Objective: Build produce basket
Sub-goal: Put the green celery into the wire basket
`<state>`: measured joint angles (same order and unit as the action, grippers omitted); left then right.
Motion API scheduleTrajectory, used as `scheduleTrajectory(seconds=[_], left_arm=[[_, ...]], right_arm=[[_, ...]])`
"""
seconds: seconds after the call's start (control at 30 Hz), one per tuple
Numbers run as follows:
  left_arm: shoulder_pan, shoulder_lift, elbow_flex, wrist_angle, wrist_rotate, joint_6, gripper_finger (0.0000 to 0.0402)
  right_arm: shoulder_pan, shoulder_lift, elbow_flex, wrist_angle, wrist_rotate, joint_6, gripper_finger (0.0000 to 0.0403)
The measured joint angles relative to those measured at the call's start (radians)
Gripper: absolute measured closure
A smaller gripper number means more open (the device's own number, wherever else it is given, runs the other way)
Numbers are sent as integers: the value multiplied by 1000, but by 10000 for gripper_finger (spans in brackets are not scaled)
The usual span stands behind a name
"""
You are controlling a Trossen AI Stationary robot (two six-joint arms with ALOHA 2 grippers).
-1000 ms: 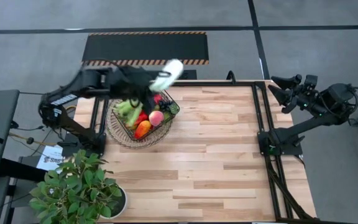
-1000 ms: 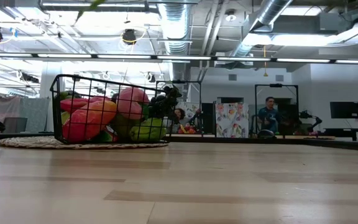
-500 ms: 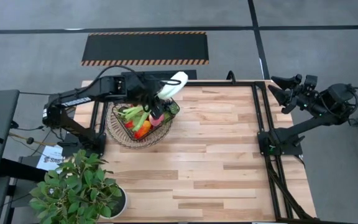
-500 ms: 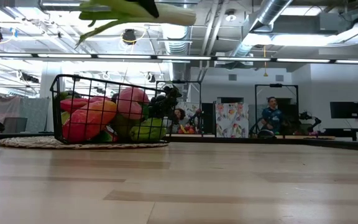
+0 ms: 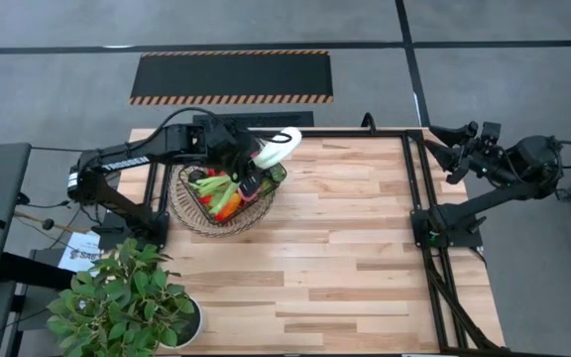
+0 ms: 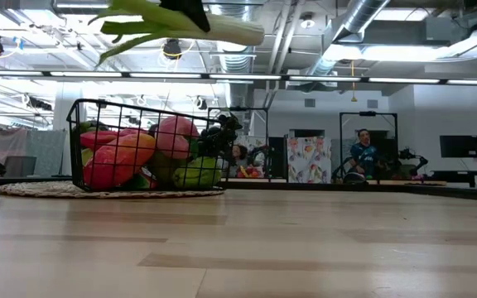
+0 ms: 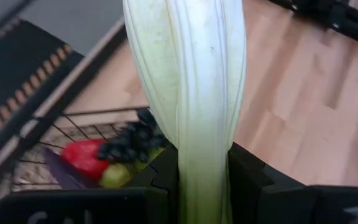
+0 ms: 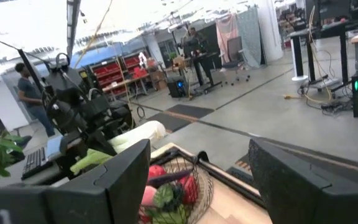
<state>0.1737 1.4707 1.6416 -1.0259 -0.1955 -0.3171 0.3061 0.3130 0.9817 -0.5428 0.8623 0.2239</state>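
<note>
Green-white leek [image 5: 271, 149] clamped tight in left gripper [image 5: 249, 163], now swung lower over basket [image 5: 188, 214] since a second ago, drop-in likely next; right gripper [image 5: 461, 149] parked wide open, empty

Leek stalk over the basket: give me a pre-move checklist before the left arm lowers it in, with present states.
1. Grip: left gripper shut on the leek near its green end: ok.
2. Position: in the high view the leek hangs above the basket, white end past the far rim: not ok for a straight drop.
3. Height: in the low view the leek is well clear of the basket top: ok.
4. Room inside: the basket already holds piled produce near rim level; space for a long stalk: cannot tell.
5. Right gripper open, parked off the table's right edge: ok.
</note>
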Motion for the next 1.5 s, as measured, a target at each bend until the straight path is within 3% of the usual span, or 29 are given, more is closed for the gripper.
scheduleTrajectory(seconds=[0.2, 0.6, 0.9, 1.2, 1.4, 1.5], left_arm=[[24, 0, -5, -57, 94, -23, 329], [37, 0, -5, -92, 25, -8, 329], [119, 0, -5, -159, 213, -6, 329], [121, 0, -5, -160, 116, 71, 329], [184, 1, -5, -194, 237, 78, 329], [198, 1, -4, -204, 228, 80, 329]], right_arm=[[0, 0, 0, -18, 0, 27, 112], [1, 0, 0, -22, -38, 115, 112], [1, 6, 0, -34, -96, 140, 112], [1, -2, 1, -34, -137, 264, 112], [1, 1, 1, -103, -163, 268, 112], [1, 1, 1, -142, -127, 268, 112]])
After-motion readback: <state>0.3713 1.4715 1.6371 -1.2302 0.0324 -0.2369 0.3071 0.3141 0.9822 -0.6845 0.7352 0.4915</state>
